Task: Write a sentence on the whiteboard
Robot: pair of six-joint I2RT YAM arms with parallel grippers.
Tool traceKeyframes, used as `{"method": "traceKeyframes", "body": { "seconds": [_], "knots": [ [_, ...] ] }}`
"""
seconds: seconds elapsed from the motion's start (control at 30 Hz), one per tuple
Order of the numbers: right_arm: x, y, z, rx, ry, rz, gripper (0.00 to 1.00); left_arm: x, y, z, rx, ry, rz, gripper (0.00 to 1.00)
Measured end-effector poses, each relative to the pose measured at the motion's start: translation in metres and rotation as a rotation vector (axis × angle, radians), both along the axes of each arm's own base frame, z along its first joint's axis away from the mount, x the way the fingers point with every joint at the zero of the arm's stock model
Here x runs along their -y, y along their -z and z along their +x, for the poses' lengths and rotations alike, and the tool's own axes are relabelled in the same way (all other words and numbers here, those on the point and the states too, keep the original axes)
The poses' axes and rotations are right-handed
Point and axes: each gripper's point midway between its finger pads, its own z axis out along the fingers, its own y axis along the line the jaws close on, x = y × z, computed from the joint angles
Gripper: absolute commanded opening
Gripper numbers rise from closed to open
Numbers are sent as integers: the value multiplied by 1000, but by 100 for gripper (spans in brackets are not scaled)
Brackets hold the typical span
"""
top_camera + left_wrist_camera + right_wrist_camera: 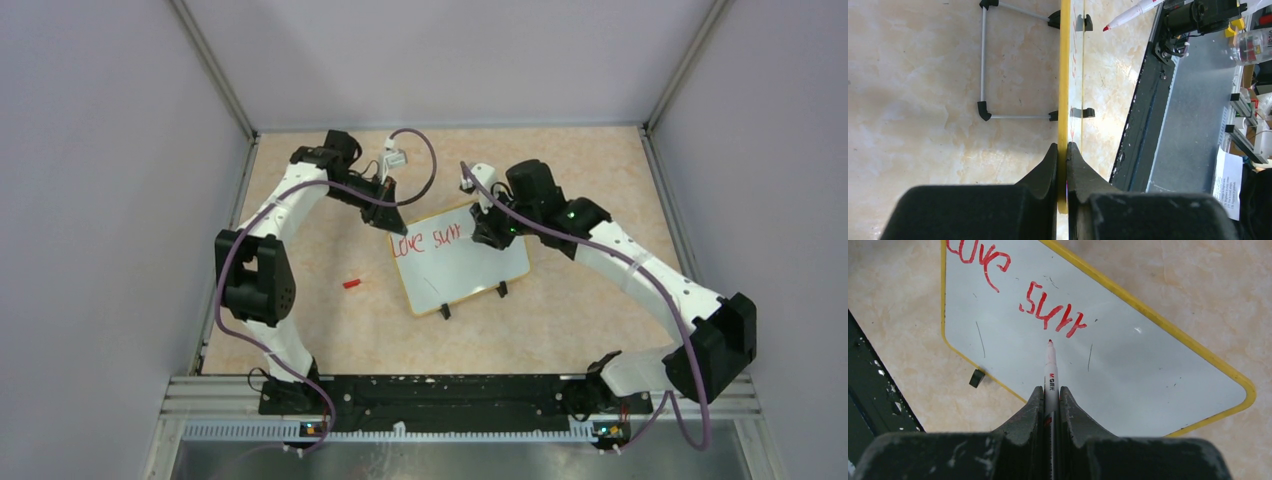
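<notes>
**Whiteboard mid-worktop, both hands clamped on something**

The whiteboard (470, 275) sits about mid-worktop (580, 320), turned at an angle between the two arms. It's propped on a thin wire stand (983, 65), with its two black clip feet (445, 311) on the near edge. The left hand (1062, 147) is pinched shut on the yellow rim at the board's far-left corner; its wrist cam sees the board edge-on. The right hand (1050, 392) is squeezed tight around a white marker (1050, 365) with a red tip, which points at the board face just under the last strokes. The sentence (1048, 315) is red handwriting along the top: "Love", then something like "surr". Can't tell if the tip actually touches the surface. There's also a small red piece (351, 284) lying on the worktop left of the board, well apart from it.
</notes>
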Motion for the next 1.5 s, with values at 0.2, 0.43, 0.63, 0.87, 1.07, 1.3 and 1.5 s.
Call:
{"method": "traceKeyframes", "body": {
  "seconds": [0.2,0.43,0.63,0.87,1.07,1.3,1.5],
  "knots": [
    [3,-1,2,-13,3,17,0,1,-1,4,20,5,17,30],
    [9,-2,7,-25,14,36,0,5,-4,5,27,12,3,39],
    [8,-8,7,-38,14,75,0,8,-9,7,28,7,-24,31],
    [7,-14,4,-34,12,96,0,13,-12,15,32,7,-45,13],
    [6,-14,3,-36,5,101,0,15,-11,20,28,8,-52,7],
    [5,-17,7,-16,10,108,0,15,-12,21,26,11,-58,2],
    [7,-14,15,13,34,101,0,16,-12,21,22,12,-60,0]
  ]
}}
